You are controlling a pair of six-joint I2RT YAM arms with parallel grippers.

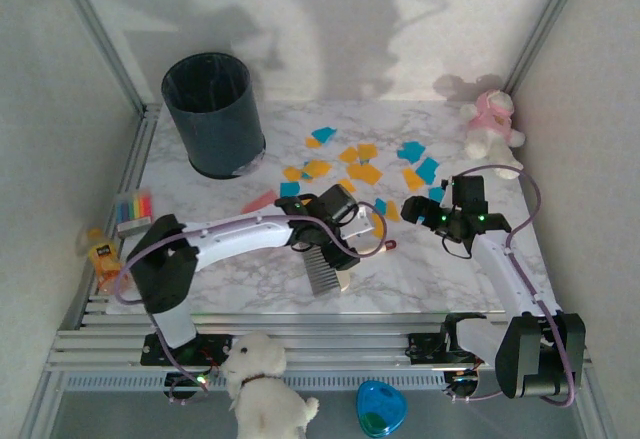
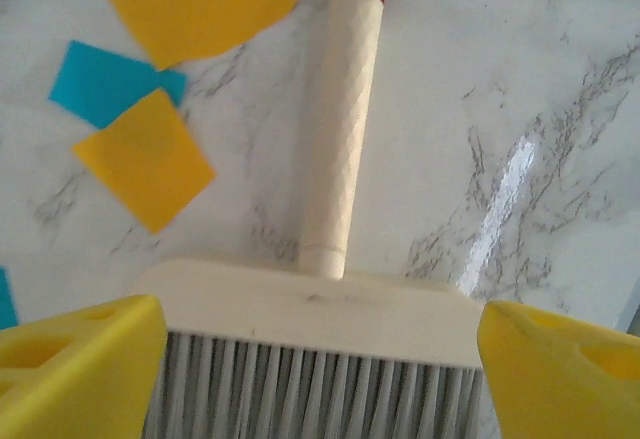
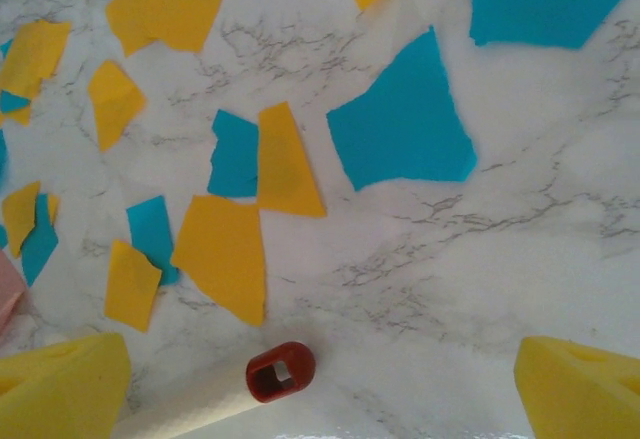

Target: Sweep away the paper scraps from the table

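Observation:
Orange-yellow and teal paper scraps (image 1: 362,172) lie scattered over the back middle of the marble table (image 1: 430,279). A cream hand brush (image 1: 322,277) with grey bristles lies in front of them, its handle ending in a red tip (image 1: 388,246). My left gripper (image 1: 336,259) reaches down over the brush. In the left wrist view the left gripper (image 2: 320,359) has its yellow fingers (image 2: 80,369) open above the brush, to either side of its head (image 2: 310,309), with scraps (image 2: 145,159) to the left. My right gripper (image 1: 437,221) hovers to the right. Seen from the right wrist, the right gripper (image 3: 320,389) is open above the red tip (image 3: 280,371) and the scraps (image 3: 400,124).
A black bin (image 1: 213,114) stands at the back left. A pink dustpan (image 1: 260,202) lies left of the left gripper. A pink-and-white plush (image 1: 492,124) sits at the back right. A pack of coloured strips (image 1: 133,207) rests by the left rail, and a white plush dog (image 1: 262,389) sits below the front rail.

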